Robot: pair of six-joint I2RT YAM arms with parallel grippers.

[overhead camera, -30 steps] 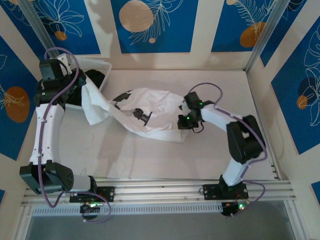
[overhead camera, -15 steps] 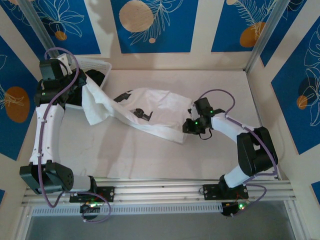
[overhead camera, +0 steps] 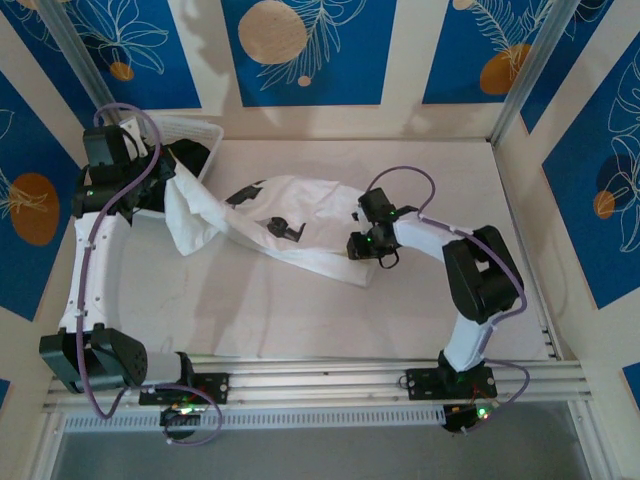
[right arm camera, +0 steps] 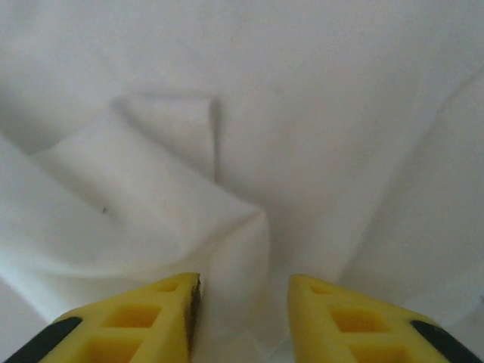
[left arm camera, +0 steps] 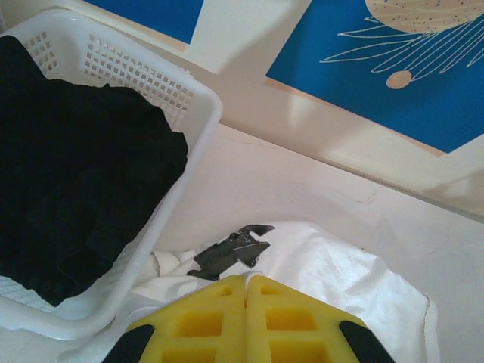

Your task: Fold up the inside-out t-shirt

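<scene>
The inside-out t-shirt (overhead camera: pixel 315 222) is a white cloth stretched in a crumpled band across the table, from the basket to the middle. My left gripper (overhead camera: pixel 160 186) holds its left end lifted beside the basket. In the left wrist view its yellow fingers (left arm camera: pixel 246 281) are pressed together on a pinch of the t-shirt (left arm camera: pixel 340 272). My right gripper (overhead camera: pixel 357 250) sits low over the shirt's right end. Its jaws are open in the right wrist view (right arm camera: pixel 243 283), and a raised fold of the t-shirt (right arm camera: pixel 227 227) runs between them.
A white plastic basket (overhead camera: pixel 207 131) stands at the back left with a black garment (overhead camera: pixel 190 156) inside, also seen as basket (left arm camera: pixel 203 106) and black garment (left arm camera: pixel 76 174). Walls close the table at back and sides. Bare table lies in front of the shirt.
The right gripper's jaws have parted; it swung slightly right, then back left over the shirt's right end. The left gripper keeps its hold and has barely shifted.
</scene>
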